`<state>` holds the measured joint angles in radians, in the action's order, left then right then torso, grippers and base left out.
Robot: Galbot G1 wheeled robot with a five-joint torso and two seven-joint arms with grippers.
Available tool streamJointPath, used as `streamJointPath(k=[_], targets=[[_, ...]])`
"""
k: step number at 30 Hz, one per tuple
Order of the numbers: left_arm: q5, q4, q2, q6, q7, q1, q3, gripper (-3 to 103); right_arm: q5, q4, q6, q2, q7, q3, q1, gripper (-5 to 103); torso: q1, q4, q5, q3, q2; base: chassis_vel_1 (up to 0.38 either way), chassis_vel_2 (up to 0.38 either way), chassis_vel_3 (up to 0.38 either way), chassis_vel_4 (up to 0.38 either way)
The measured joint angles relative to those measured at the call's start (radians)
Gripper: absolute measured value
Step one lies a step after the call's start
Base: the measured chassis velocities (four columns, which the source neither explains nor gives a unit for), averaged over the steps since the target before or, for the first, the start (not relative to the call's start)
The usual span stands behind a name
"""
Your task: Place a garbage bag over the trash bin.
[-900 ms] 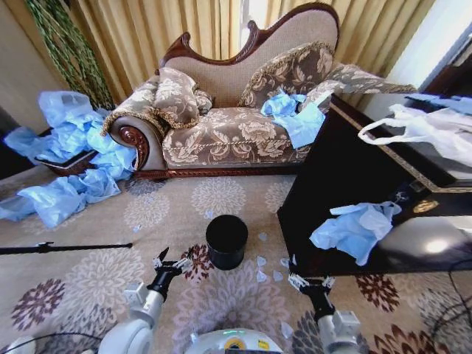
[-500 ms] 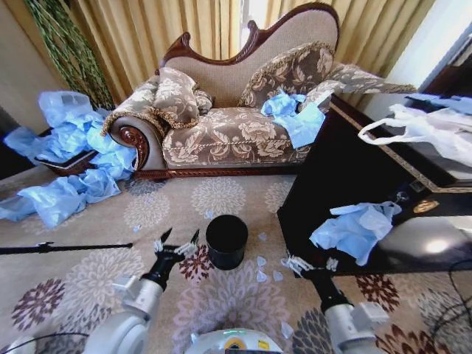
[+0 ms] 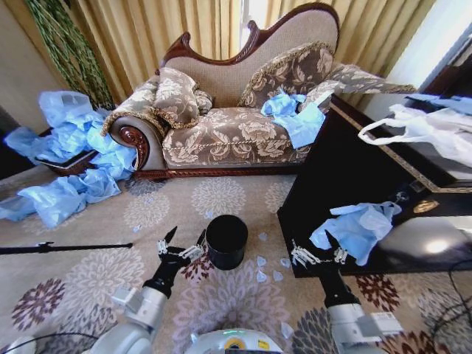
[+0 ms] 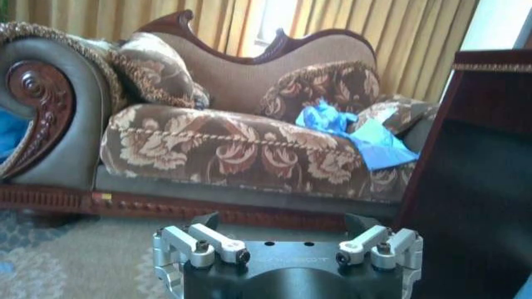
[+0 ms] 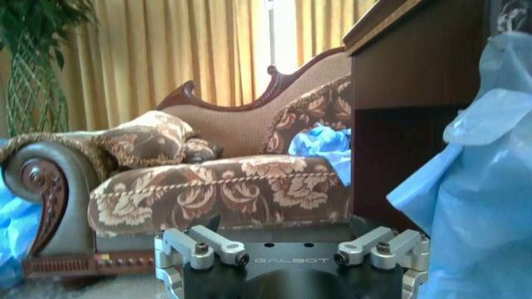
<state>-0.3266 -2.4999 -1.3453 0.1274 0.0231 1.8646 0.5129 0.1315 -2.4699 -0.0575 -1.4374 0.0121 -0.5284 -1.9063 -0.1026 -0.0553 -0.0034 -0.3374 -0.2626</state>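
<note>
1. Room: patterned carpet [image 3: 221, 199]. Far left, heaps of blue bags [image 3: 66, 158]. Centre back, an ornate sofa [image 3: 236, 110] before gold curtains [image 3: 147, 29], with more blue plastic on its seat. Right, a dark glossy surface [image 3: 354, 184] carrying a white handled bag [image 3: 424, 129].
2. Trash bin [image 3: 226, 240]: black, round, upright on the carpet, centre foreground, mouth uncovered.
3. Garbage bag [image 3: 358, 227]: light blue, crumpled, hanging down against the surface's dark side panel, below its top.
4. Clearance: open carpet left of and in front of the bin; small pale scraps between the bin and the surface's dark side panel, which stands near on the right.
5. Left pincer [image 3: 181, 247]: fingers spread open, empty, just left of the bin, arm rising from below.
6. Right pincer [image 3: 318, 256]: fingers apart, empty, near the surface's dark side panel, just beside the garbage bag; right wrist view shows blue plastic close alongside.
</note>
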Motion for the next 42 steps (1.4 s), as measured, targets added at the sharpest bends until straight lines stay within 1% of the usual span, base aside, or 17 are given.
streamJointPath(k=[5, 9, 11, 13, 16, 19, 21, 22, 23, 27, 28, 32, 33, 37, 38, 40, 42], targets=[[-0.004, 0.0, 0.016, 0.003, 0.018, 0.008, 0.038, 100, -0.02, 0.039, -0.026, -0.007, 0.005, 0.001, 0.0, 100, 0.0, 0.0002, 0.0001, 0.0, 0.0, 0.0, 0.0, 0.0, 0.0], [-0.097, 0.0, 0.098, 0.021, 0.009, -0.033, 0.101, 103, 0.011, 0.066, -0.054, -0.011, 0.009, -0.007, -0.018, 100, 0.0, -0.0004, -0.0003, 0.0, 0.0, 0.0, 0.0, 0.0, 0.0], [-0.204, -0.007, 0.163, 0.032, -0.027, -0.062, 0.13, 100, 0.048, 0.099, -0.072, 0.015, -0.051, -0.008, -0.023, 100, 0.0, 0.0, 0.0002, 0.0, 0.0, 0.0, 0.0, 0.0, 0.0], [-0.231, -0.007, 0.173, 0.037, -0.035, -0.07, 0.131, 100, 0.051, 0.105, -0.072, 0.02, -0.059, -0.006, -0.022, 100, 0.0, 0.0004, -0.0001, 0.0, 0.0, 0.0, 0.0, 0.0, 0.0], [-0.432, -0.007, 0.31, 0.087, -0.071, -0.162, 0.06, 100, 0.035, 0.164, -0.102, 0.019, -0.087, 0.005, -0.017, 100, 0.0, -0.0002, -0.0006, 0.0, 0.0, 0.0, 0.0, 0.0, 0.0], [-0.534, -0.006, 0.382, 0.103, -0.083, -0.207, 0.022, 100, 0.017, 0.207, -0.134, 0.013, -0.091, 0.001, -0.015, 100, 0.0, -0.0006, 0.0, 0.0, 0.0, 0.0, 0.0, 0.0, 0.0], [-0.736, -0.005, 0.506, 0.12, -0.092, -0.313, -0.036, 100, 0.008, 0.266, -0.182, 0.006, -0.094, -0.013, -0.014, 100, 0.0, -0.0001, 0.0, 0.0, 0.0, 0.0, 0.0, 0.0, 0.0], [-0.736, -0.005, 0.506, 0.12, -0.092, -0.313, -0.036, 100, 0.008, 0.266, -0.182, 0.006, -0.094, -0.013, -0.014, 100, 0.0, -0.0001, 0.0, 0.0, 0.0, 0.0, 0.0, 0.0, 0.0], [-0.868, -0.003, 0.566, 0.125, -0.092, -0.379, -0.066, 100, 0.01, 0.291, -0.201, 0.002, -0.093, -0.02, -0.015, 100, 0.0, -0.0007, -0.0001, 0.0, 0.0, 0.0, 0.0, 0.0, 0.0], [-1.142, 0.065, 0.667, 0.15, -0.068, -0.614, -0.243, 100, 0.01, 0.329, -0.228, -0.013, -0.094, -0.027, -0.009, 100, 0.0, 0.0, -0.0001, 0.0, 0.0, 0.0, 0.0, 0.0, 0.0], [-1.142, 0.065, 0.667, 0.15, -0.068, -0.614, -0.243, 100, 0.01, 0.329, -0.228, -0.013, -0.094, -0.027, -0.009, 100, 0.0, 0.0, -0.0001, 0.0, 0.0, 0.0, 0.0, 0.0, 0.0], [-1.272, 0.193, 0.615, 0.156, -0.067, -0.958, -0.579, 98, 0.004, 0.35, -0.224, -0.024, -0.076, -0.016, 0.036, 100, 0.0, 0.0001, 0.0003, 0.0, 0.0, 0.0, 0.0, 0.0, 0.0], [-1.272, 0.193, 0.615, 0.156, -0.067, -0.958, -0.579, 98, 0.004, 0.35, -0.224, -0.024, -0.076, -0.016, 0.036, 100, 0.0, 0.0001, 0.0003, 0.0, 0.0, 0.0, 0.0, 0.0, 0.0], [-1.348, 0.347, 0.452, 0.143, -0.109, -1.227, -0.852, 100, 0.002, 0.375, -0.2, -0.008, -0.059, -0.015, 0.065, 100, 0.0, -0.0004, -0.0002, 0.0, 0.0, 0.0, 0.0, 0.0, 0.0], [-1.348, 0.347, 0.452, 0.143, -0.109, -1.227, -0.852, 100, 0.002, 0.375, -0.2, -0.008, -0.059, -0.015, 0.065, 100, 0.0, -0.0004, -0.0002, 0.0, 0.0, 0.0, 0.0, 0.0, 0.0], [-1.373, 0.415, 0.331, 0.134, -0.15, -1.308, -0.938, 100, 0.005, 0.396, -0.195, 0.003, -0.05, -0.014, 0.069, 100, 0.0, 0.0002, 0.0011, 0.0, 0.0, 0.0, 0.0, 0.0, 0.0], [-1.383, 0.436, 0.273, 0.131, -0.173, -1.324, -0.958, 101, 0.008, 0.405, -0.194, 0.004, -0.046, -0.014, 0.07, 100, 0.0, -0.0003, -0.0001, 0.0, 0.0, 0.0, 0.0, 0.0, 0.0]])
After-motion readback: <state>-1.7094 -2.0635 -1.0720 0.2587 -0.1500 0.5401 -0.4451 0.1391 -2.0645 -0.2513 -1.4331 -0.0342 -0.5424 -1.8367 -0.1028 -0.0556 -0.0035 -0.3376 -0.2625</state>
